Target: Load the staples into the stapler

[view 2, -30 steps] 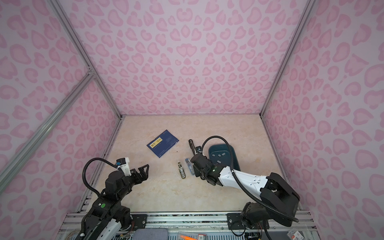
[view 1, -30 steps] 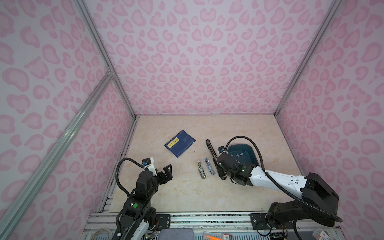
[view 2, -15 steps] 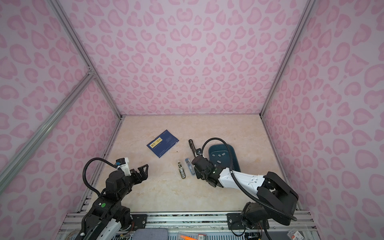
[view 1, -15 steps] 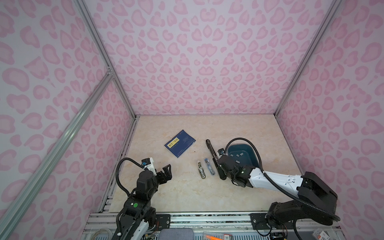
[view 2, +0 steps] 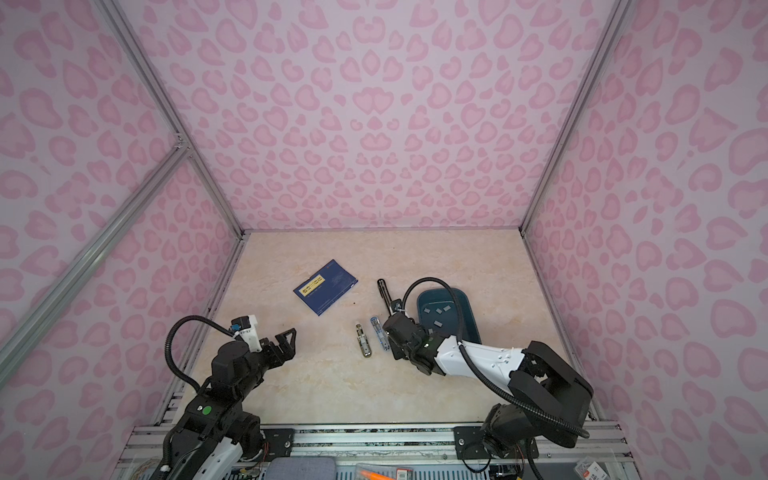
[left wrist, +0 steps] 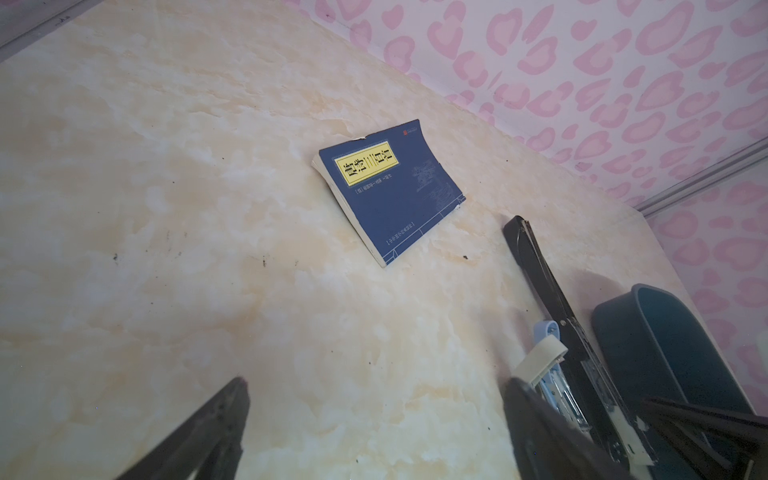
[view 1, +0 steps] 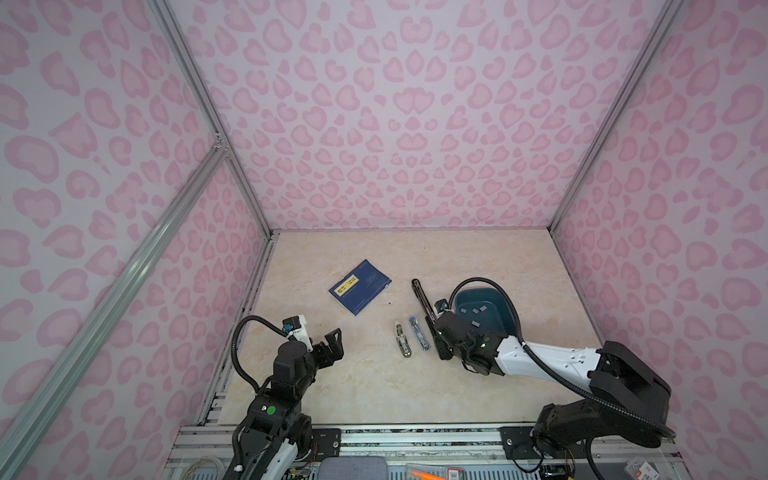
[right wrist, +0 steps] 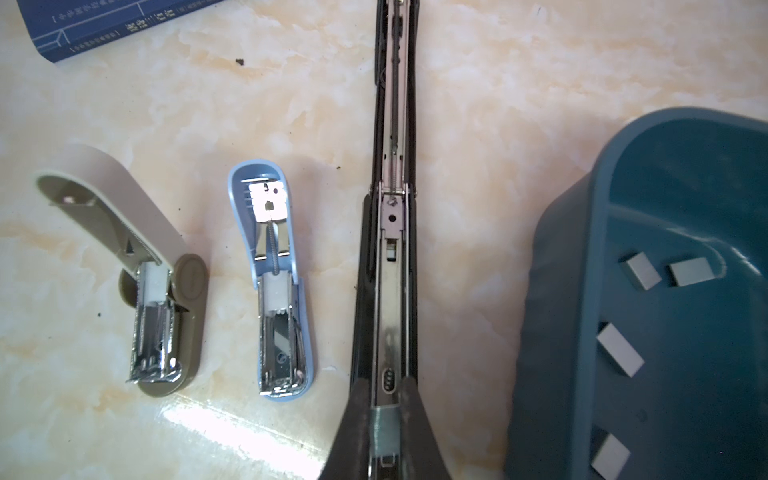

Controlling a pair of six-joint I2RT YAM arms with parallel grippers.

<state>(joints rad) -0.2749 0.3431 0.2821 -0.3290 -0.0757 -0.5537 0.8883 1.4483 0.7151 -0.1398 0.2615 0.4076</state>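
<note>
Blue book (left wrist: 390, 187): yellow cover label (left wrist: 366, 165), black Chinese characters, apparently 唐诗三百首. Same title on spine (right wrist: 145, 25). Smaller print too small to read.

A blue book (view 1: 360, 286) with a yellow title label lies flat on the marbled beige tabletop (view 1: 415, 386), well ahead of the left gripper (left wrist: 376, 384) and in line with the gap between its jaws. A teal tray (right wrist: 552, 332) sits just beside the right gripper (right wrist: 385, 415), on the side of its jaws away from the book. Pink heart-spotted walls (view 1: 395, 124) and aluminium rails (view 1: 134, 270) enclose the table.
</note>
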